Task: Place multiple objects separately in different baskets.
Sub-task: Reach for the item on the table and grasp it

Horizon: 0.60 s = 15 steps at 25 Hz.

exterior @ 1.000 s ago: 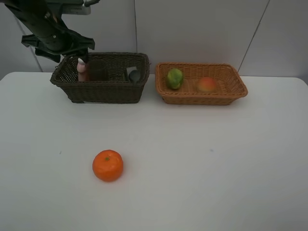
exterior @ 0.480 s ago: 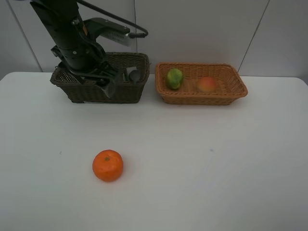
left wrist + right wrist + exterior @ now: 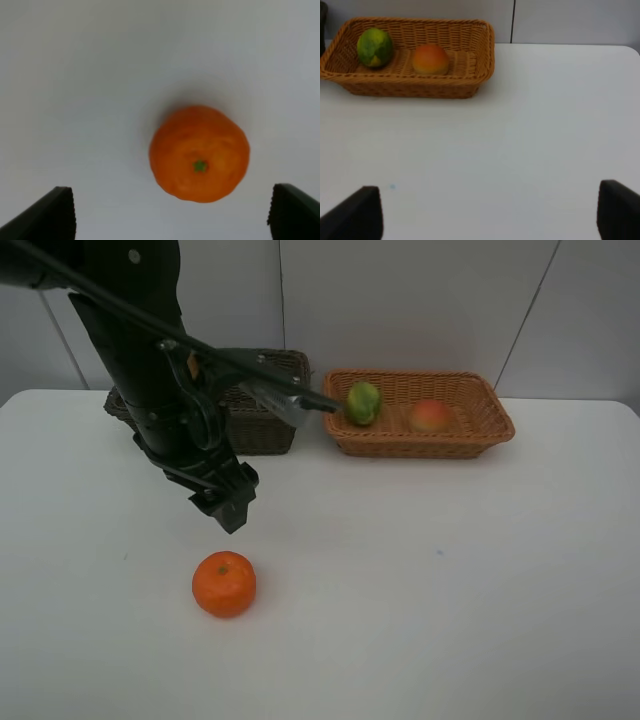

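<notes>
While the arm hides the left tool overhead, wrist view shows wide fingers point(image 3: 52, 212) flanking orange point(image 3: 199, 153), untouched.

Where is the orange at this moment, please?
The orange lies on the white table, front left in the exterior high view, far from both baskets; the open left gripper hovers just above and behind it.

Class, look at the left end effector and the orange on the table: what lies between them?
Nothing but bare white table. The left wrist view shows the orange ahead of the open left end effector, untouched.
</notes>
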Each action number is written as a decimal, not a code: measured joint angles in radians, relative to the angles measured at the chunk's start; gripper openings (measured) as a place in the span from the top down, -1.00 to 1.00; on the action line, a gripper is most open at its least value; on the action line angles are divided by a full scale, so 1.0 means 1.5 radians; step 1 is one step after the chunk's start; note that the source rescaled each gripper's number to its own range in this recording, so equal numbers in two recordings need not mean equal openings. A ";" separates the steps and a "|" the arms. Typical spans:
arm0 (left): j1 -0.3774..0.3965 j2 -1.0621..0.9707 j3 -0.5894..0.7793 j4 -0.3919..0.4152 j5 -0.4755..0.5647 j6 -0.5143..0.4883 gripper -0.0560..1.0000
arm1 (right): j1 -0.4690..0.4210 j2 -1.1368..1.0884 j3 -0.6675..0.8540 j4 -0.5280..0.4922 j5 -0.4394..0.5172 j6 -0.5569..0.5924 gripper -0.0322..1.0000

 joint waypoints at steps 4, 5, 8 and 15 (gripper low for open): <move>-0.032 0.000 0.008 0.000 0.008 0.026 -0.99 | 0.000 0.000 0.000 0.000 0.000 0.000 -0.75; -0.034 0.000 0.015 0.000 0.004 0.044 -0.99 | 0.000 0.000 0.000 0.000 0.000 0.000 -0.75; -0.039 -0.001 0.049 0.001 -0.018 0.127 -0.99 | 0.000 0.000 0.000 0.001 0.000 0.000 -0.75; -0.039 0.009 0.108 -0.003 -0.067 0.270 -0.99 | 0.000 0.000 0.000 0.001 0.000 0.000 -0.75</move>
